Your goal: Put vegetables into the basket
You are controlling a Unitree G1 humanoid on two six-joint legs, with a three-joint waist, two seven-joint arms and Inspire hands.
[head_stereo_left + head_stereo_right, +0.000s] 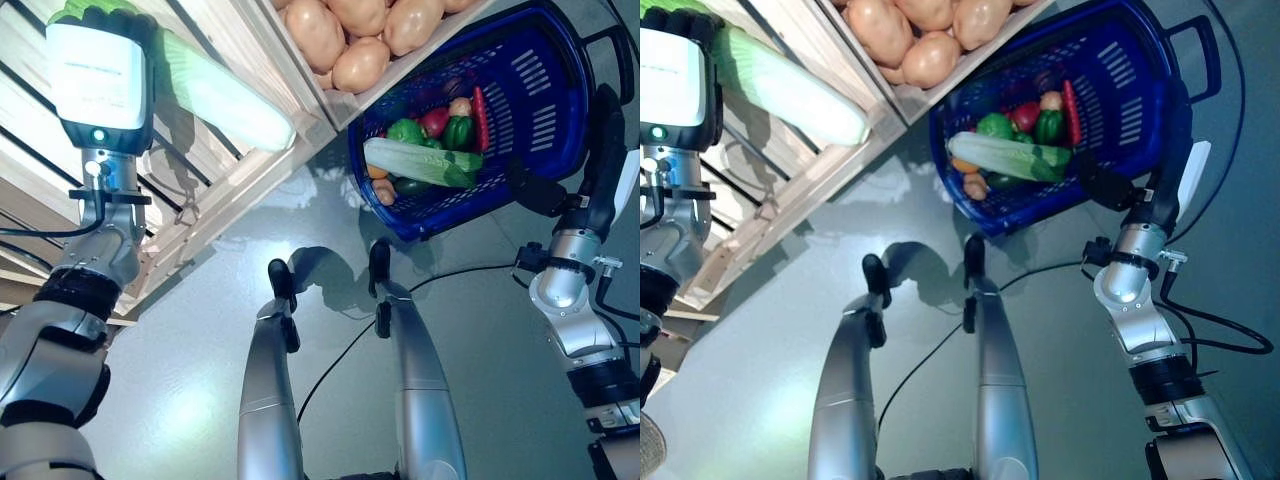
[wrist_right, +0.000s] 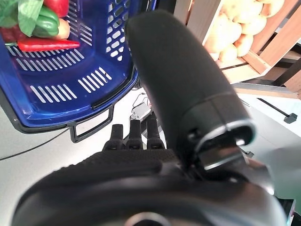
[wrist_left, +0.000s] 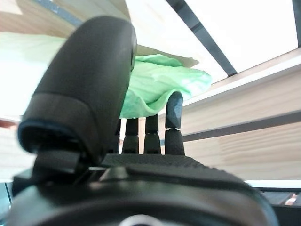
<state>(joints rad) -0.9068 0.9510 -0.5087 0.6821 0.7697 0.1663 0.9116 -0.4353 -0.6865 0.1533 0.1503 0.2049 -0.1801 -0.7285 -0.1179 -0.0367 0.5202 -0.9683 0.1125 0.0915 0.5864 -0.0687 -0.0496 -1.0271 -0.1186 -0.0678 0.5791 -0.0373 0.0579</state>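
The blue basket [image 1: 545, 100] stands on the floor by the wooden stand. In it lie a pale green cabbage [image 1: 420, 163], green peppers [image 1: 458, 132], a long red chili [image 1: 481, 118] and other small vegetables. My left hand [image 1: 100, 18] is up at the stand's slatted shelf, at the leafy end of another pale green cabbage [image 1: 220, 95]. In the left wrist view its fingers [image 3: 174, 117] are bent, their tips against the green leaf [image 3: 160, 84]. My right hand [image 1: 603, 150] is beside the basket's rim with its fingers [image 2: 134, 134] straight, holding nothing.
The wooden stand [image 1: 250, 170] slopes across the upper left, its edge close over the basket. The basket's black handle [image 1: 620, 50] sticks out beside my right hand. Grey floor [image 1: 200, 330] spreads below.
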